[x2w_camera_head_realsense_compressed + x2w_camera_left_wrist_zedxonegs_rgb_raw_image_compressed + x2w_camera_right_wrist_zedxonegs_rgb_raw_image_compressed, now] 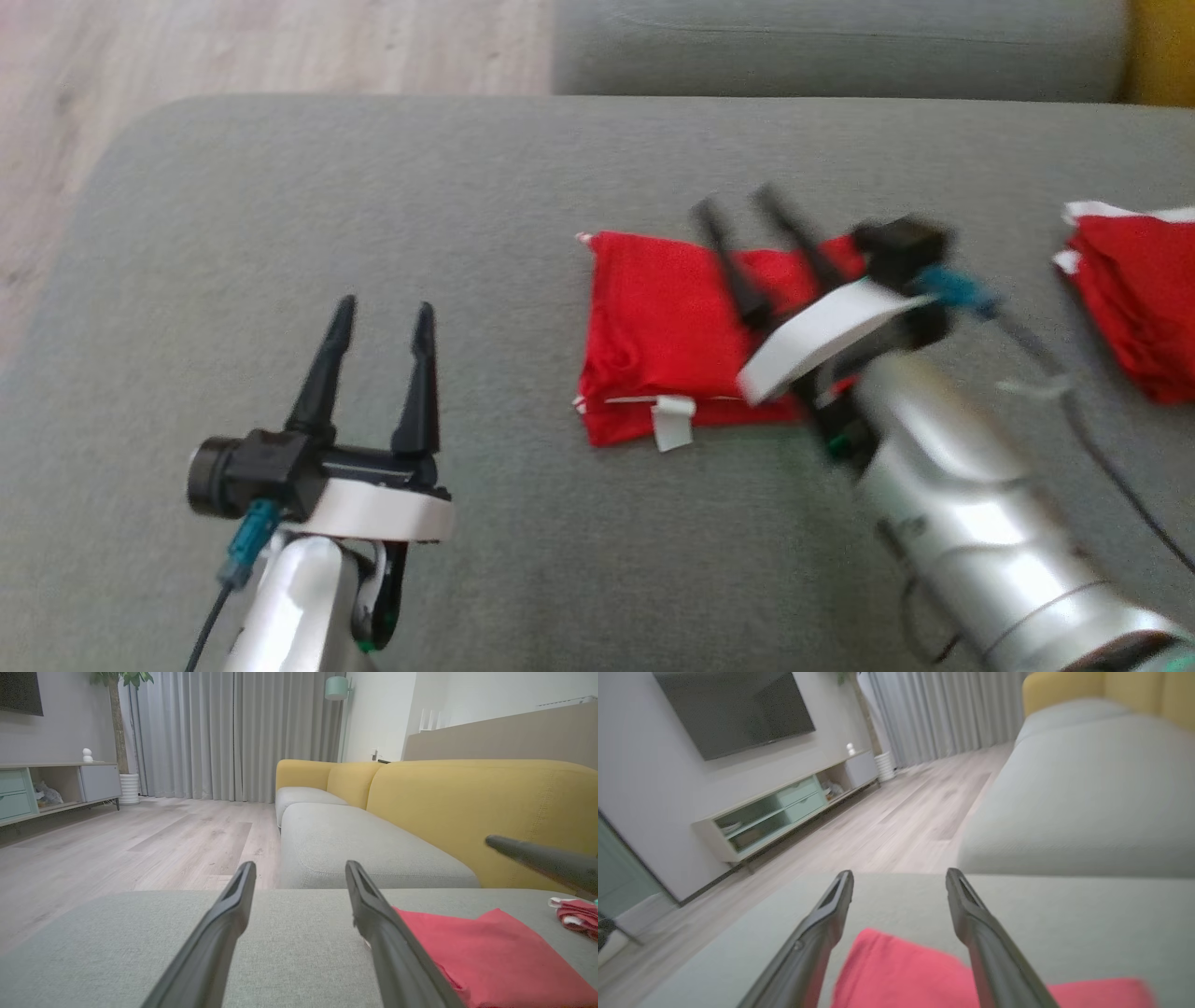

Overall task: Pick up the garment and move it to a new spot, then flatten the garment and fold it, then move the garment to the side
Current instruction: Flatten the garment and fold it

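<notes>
1. The left gripper (pixel 385 313) hovers over the near left part of the grey seat cushion (pixel 280 187), its two dark fingers spread and empty.
2. The right gripper (pixel 735 201) reaches in from the lower right, blurred. Its fingers are also spread, over the garment with nothing pinched between them.
3. The red garment (pixel 653 327) lies folded flat at the middle of the cushion, just right of the left gripper. It is a rough rectangle whose long axis seems to run left to right in the head view, though the right arm hides its right end. A white label (pixel 672 420) sticks out of its near edge.
4. A second pile of red cloth (pixel 1130 299) sits well apart at the cushion's right edge.
5. Beyond lie another grey seat (pixel 364 844) and a yellow backrest (pixel 467 807).
6. Pale wood floor (pixel 140 835) runs to grey curtains (pixel 233 732), a low cabinet (pixel 784 807) and a wall-mounted television (pixel 733 709).
</notes>
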You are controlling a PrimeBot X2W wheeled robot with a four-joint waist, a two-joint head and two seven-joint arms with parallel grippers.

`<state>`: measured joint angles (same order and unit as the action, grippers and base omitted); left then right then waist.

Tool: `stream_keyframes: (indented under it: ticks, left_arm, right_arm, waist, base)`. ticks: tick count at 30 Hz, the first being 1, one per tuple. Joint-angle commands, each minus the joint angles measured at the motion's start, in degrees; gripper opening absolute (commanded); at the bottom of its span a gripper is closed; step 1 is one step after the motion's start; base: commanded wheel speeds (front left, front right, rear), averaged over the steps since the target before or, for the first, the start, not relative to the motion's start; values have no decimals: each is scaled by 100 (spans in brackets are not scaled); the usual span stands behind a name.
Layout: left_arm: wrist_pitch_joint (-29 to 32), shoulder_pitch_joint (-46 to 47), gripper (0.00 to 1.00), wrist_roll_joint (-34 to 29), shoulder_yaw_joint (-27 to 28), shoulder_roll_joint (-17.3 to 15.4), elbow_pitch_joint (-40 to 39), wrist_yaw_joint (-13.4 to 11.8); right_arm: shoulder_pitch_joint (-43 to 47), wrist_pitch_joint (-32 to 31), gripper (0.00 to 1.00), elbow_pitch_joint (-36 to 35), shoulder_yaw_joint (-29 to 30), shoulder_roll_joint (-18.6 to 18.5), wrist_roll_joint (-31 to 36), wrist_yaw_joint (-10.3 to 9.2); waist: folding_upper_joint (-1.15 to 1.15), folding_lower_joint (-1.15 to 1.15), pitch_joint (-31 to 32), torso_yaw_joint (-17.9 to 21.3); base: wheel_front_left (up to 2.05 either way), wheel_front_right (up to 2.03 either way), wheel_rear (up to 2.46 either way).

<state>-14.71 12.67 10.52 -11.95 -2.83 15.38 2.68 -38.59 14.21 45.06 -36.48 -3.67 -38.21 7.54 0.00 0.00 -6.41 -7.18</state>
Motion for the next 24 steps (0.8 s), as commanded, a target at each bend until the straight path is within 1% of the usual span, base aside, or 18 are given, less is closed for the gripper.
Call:
stream_keyframes:
  ticks: [1,4,7,10,12,16,19,24]
  left_arm:
    - [-29,112,100,3,257,-37,-239,-54]
    - [-29,22,100,28,356,-31,-360,-77]
    - [-29,-58,100,-6,382,-26,-446,-45]
    - [-29,-155,100,-8,420,-19,-486,-56]
    - [-29,-221,100,-8,441,-15,-511,-67]
    - [-29,-338,100,0,490,-10,-566,-86]
    - [-29,-397,100,-9,532,-8,-602,-90]
    - [-29,-398,100,51,493,-6,-636,-96]
  right_arm:
    - [-114,74,100,-226,422,29,481,-5]
    - [314,76,100,-711,1512,-45,1767,-5]
    - [961,77,100,-1323,2398,18,2533,-5]
    - [1568,77,100,-1893,2976,60,3083,-5]
    - [1936,78,100,-2151,3274,73,3139,-5]
    - [2471,78,100,-2542,3481,77,3012,-5]
    - [2695,78,100,-2696,3534,78,2930,-5]
    - [2805,78,100,-2785,3455,79,2946,-5]
  waist:
    - [0,0,71,209]
    - [0,0,90,416]
    - [0,0,98,568]
    - [0,0,119,684]
    - [0,0,132,732]
    - [0,0,122,800]
    - [0,0,98,831]
    - [0,0,83,818]
  base:
    - [0,0,0]
    - [0,0,0]
    - [0,0,0]
    - [0,0,0]
    - [0,0,0]
    - [0,0,0]
    - [0,0,0]
    - [0,0,0]
